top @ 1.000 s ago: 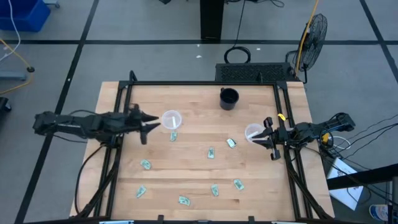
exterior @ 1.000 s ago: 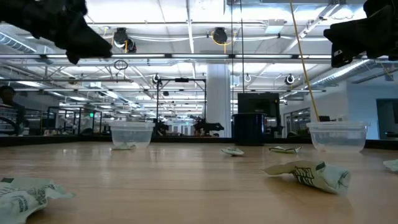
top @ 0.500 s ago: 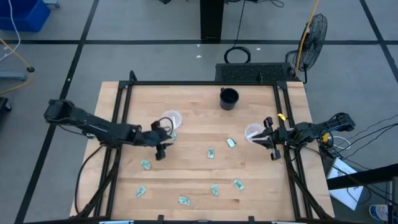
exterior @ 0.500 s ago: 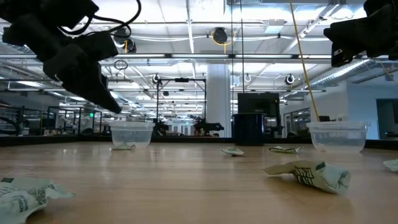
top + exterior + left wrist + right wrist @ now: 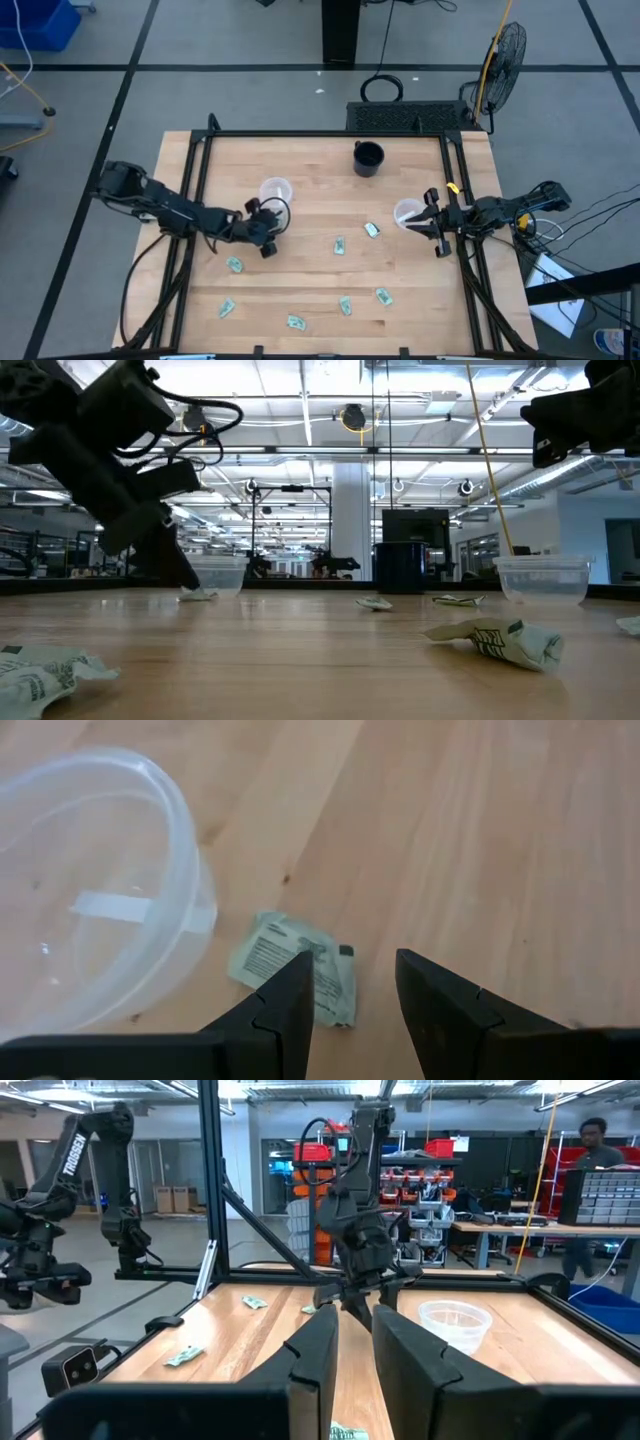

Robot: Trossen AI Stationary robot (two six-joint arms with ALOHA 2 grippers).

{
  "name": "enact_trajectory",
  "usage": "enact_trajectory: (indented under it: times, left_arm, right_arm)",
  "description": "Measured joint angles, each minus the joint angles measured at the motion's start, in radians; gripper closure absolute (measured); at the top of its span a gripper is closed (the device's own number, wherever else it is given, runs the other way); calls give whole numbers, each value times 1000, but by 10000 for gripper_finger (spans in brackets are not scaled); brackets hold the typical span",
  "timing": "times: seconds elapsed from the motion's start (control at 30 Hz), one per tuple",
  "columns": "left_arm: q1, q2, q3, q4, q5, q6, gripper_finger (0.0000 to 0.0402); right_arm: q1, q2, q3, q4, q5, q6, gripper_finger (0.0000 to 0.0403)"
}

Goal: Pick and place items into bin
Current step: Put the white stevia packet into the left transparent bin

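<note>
While the right hand [image 5: 433, 226] waits at the right edge of the pale wooden desk [image 5: 310, 165], beside a clear plastic cup [image 5: 407, 213], with a narrow gap between its dark fingers, the left hand [image 5: 267, 237] hangs low over the left middle of the desk. Its two dark fingers [image 5: 290, 995] stand apart with nothing between them, just above a small crinkled pale green wrapped piece [image 5: 295, 963] that lies flat on the wood, right beside a second clear round plastic cup [image 5: 95, 900]. The high view shows that cup [image 5: 275, 191] just past the left hand. Other green wrapped pieces lie scattered over the near half of the desk: one near the left hand [image 5: 235, 265], one at the middle [image 5: 340, 245], one close to the right cup [image 5: 372, 229], and several along the near edge [image 5: 295, 322]. A black round cup [image 5: 368, 158] stands toward the far edge.
</note>
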Motion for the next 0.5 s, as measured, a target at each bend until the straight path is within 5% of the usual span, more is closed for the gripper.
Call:
enact_trajectory:
  times: [0.27,0.5]
  left_arm:
    - [0,60,0,20,-16,-1,259]
    - [19,72,1,22,-26,-29,357]
  right_arm:
    - [0,0,0,-3,0,-8,344]
    - [0,0,0,-3,0,-8,344]
